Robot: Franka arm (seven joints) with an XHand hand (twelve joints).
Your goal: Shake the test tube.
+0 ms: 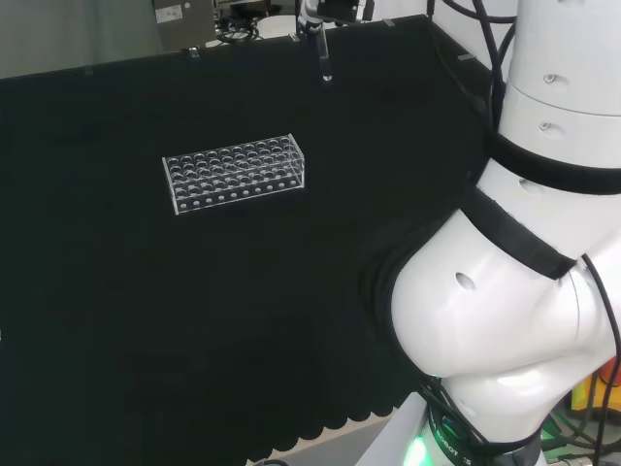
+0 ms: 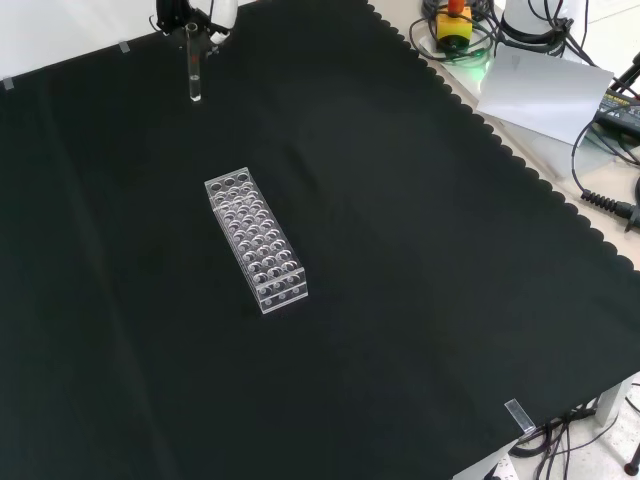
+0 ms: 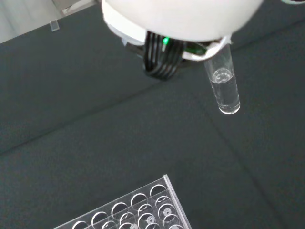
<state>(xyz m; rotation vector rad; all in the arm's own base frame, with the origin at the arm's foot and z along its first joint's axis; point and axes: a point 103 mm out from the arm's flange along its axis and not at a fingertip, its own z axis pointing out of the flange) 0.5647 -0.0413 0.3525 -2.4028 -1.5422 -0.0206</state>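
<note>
A clear test tube (image 1: pixel 321 56) hangs upright from the hand (image 1: pixel 328 10) at the far edge of the cloth in the head view. The front view puts the tube (image 2: pixel 193 68) at top left, under the hand (image 2: pixel 200 14), which is shut on its upper end. Seen from the wrist, the tube (image 3: pixel 224 85) holds a little clear liquid and juts from the blurred white hand (image 3: pixel 181 19). A clear plastic tube rack (image 1: pixel 235 173) lies on the cloth apart from the hand, at mid-cloth in the front view (image 2: pixel 256 240); its corner shows from the wrist (image 3: pixel 143 210).
The arm's white links (image 1: pixel 505 291) stand at the head view's right. Beyond the cloth's scalloped edge in the front view lie a yellow stop button (image 2: pixel 455 24), a grey sheet (image 2: pixel 545 92) and cables (image 2: pixel 610 200).
</note>
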